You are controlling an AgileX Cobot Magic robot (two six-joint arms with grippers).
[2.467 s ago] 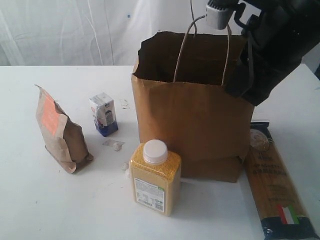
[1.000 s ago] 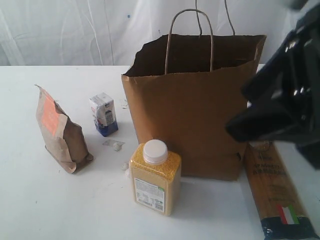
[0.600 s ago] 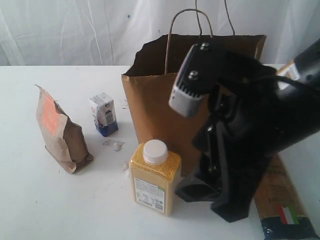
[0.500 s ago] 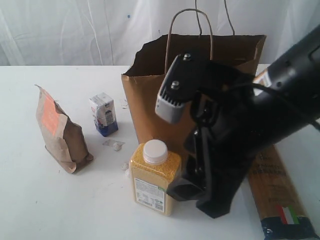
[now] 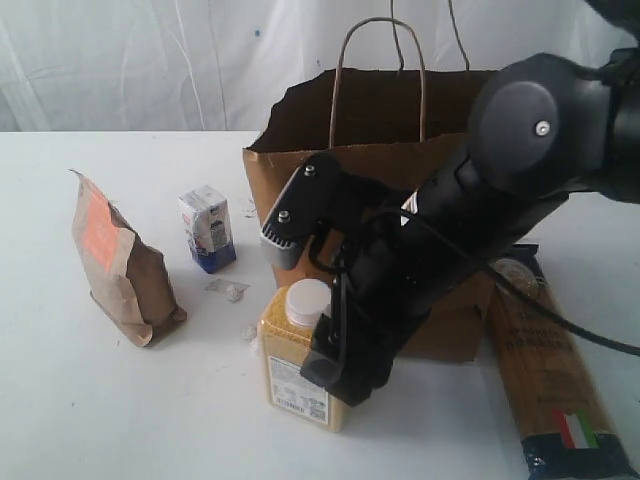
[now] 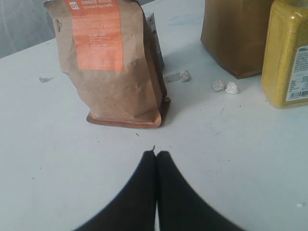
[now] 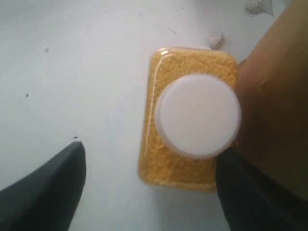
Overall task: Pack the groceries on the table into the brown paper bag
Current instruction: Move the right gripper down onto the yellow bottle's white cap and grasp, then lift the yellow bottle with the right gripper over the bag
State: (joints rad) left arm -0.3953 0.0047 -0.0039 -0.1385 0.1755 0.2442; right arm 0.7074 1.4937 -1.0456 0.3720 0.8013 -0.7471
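Observation:
The yellow-grain bottle [image 5: 292,370] with its white cap [image 7: 197,115] stands in front of the brown paper bag [image 5: 300,200]. My right gripper [image 7: 149,168] hangs open just above the bottle, one finger [image 7: 48,183] off to one side and the other between bottle and bag. The brown orange-labelled pouch [image 6: 115,62] stands upright on the table [image 5: 100,420], with the white-blue carton [image 5: 208,228] beside it. My left gripper [image 6: 157,155] is shut, low over the table and short of the pouch. The spaghetti packet [image 5: 555,380] lies flat right of the bag. Jar and can are out of view.
Small crumpled scraps [image 5: 228,290] lie on the table between the carton and the bottle. A white curtain [image 5: 150,60] hangs behind the table. The bag's two loop handles [image 5: 380,60] stand up above its ragged rim.
My right arm has come out from above the bag, swung down in front of it and moved left over the yellow-grain bottle. The bag shifted and straightened earlier. The groceries stay put.

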